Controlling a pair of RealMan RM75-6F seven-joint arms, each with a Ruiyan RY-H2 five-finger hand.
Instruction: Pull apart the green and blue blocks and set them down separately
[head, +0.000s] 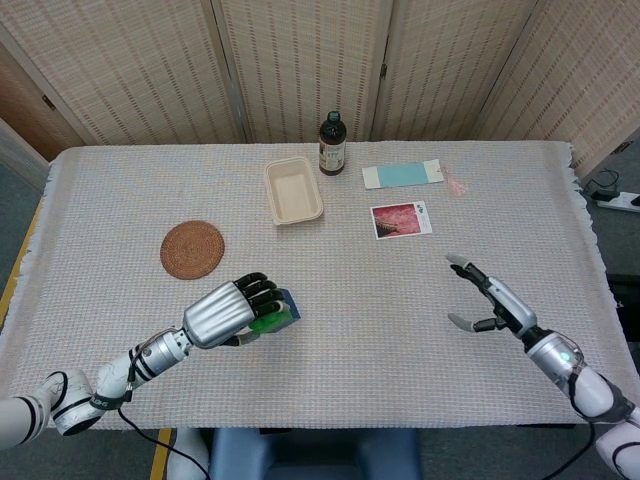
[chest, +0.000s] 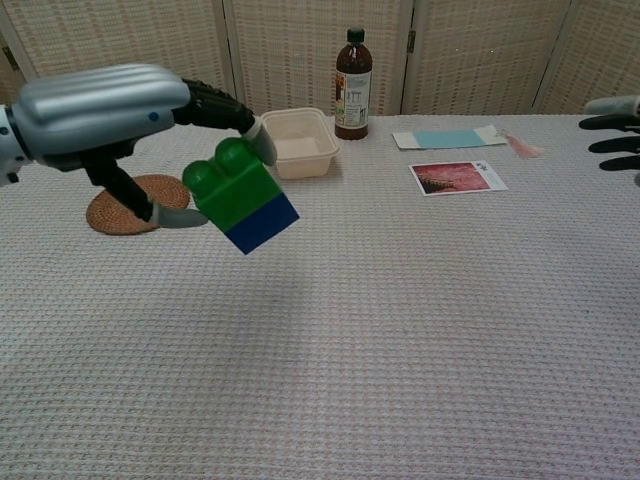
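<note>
Chest view — left hand holds joined blocks.

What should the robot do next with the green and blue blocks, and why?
Probably bring the right hand over to the blue block. The left hand holds the green block up off the table, with the blue one stuck underneath it. The right hand is open and far off to the side, and pulling them apart likely needs both hands.
</note>
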